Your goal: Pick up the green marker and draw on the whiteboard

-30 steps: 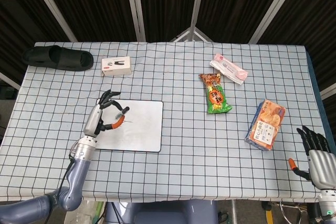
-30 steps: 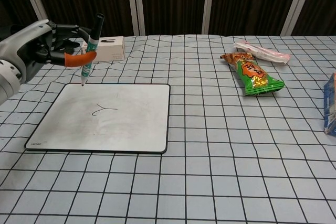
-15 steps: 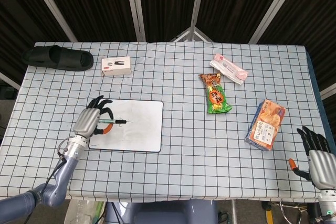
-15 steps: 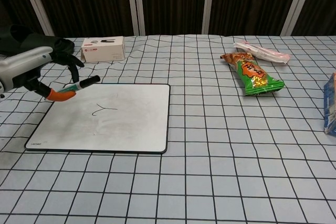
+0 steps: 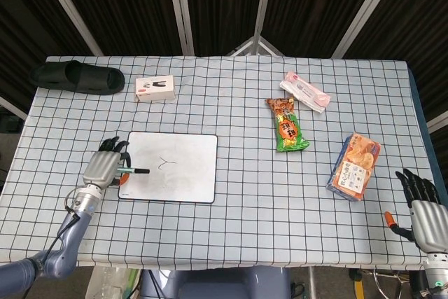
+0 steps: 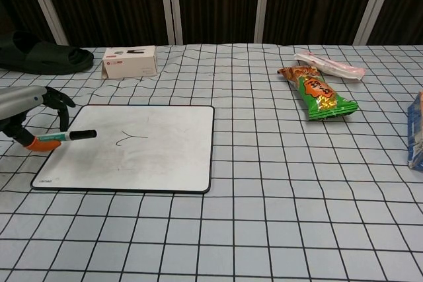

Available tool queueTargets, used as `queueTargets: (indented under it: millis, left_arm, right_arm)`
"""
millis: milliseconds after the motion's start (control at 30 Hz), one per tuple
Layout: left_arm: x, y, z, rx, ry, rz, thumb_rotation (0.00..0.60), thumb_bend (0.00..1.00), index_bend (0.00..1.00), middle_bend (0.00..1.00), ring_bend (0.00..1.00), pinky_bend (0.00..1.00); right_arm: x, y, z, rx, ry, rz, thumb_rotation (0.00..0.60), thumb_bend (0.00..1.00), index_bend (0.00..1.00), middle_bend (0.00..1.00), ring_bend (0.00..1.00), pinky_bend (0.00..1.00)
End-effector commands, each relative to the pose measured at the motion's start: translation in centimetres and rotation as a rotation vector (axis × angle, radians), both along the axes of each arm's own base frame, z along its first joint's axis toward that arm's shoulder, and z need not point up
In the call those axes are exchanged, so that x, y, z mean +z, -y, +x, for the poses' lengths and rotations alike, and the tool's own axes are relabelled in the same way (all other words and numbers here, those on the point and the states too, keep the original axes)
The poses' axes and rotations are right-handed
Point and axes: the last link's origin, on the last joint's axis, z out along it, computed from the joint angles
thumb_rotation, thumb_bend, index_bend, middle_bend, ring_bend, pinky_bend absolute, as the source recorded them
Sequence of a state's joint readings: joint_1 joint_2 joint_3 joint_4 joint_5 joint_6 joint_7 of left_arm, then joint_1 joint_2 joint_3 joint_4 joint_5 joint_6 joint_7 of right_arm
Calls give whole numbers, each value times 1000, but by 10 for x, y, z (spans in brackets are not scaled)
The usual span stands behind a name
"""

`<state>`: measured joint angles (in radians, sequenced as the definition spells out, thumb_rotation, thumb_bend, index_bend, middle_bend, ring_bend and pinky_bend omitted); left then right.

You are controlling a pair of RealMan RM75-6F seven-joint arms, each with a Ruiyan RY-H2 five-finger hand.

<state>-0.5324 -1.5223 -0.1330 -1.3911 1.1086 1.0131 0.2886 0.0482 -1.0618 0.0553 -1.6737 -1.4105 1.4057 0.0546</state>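
Note:
The whiteboard [image 5: 183,182] [image 6: 153,156] lies flat at the table's front left and bears a small Y-shaped mark [image 6: 130,139]. My left hand [image 5: 105,167] [image 6: 25,111] sits low just off the board's left edge. It holds the green marker [image 5: 133,171] [image 6: 65,137] between the orange-tipped thumb and the fingers. The marker lies almost level, its black cap end pointing right over the board's left margin. My right hand [image 5: 421,205] hovers off the table's front right corner with fingers spread, holding nothing; only the head view shows it.
A black slipper [image 5: 77,77] [image 6: 39,54] and a white box [image 5: 155,88] [image 6: 129,62] lie at the back left. A green snack bag [image 5: 287,125] [image 6: 318,94], a pink packet [image 5: 305,92] and an orange box [image 5: 355,166] lie on the right half.
My left hand has moved left and down from above the board to its left edge. The marker has tipped from upright, tip above the board, to nearly level.

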Motion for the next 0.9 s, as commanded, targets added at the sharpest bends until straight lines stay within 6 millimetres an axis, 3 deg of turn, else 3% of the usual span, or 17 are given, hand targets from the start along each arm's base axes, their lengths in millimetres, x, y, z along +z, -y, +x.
queueTargets:
  millis: [33,233,467,900]
  left_arm:
    - [0,2,-1,-2,-16,-5,600,461,618,109,7,31]
    - [7,0,-6,-3,-54,10,600,441,602,93,4,28]
    - [9,-1,-9,13,-63,-3,600,295,455,0,0,0]
    - [19,5,-6,24,-37,1,600,226,247,0,0,0]
  right_arm:
    - [1,0,0,-2,1,-2,600,354,0,0,0,0]
    - [1,-1,-1,-5,4,-4,600,354,0,0,0,0]
    - [1,-1,0,-3,1,-5,600,354,0,0,0,0]
    - [1,-1,-1,-3,0,-5,600,354,0,0,0,0]
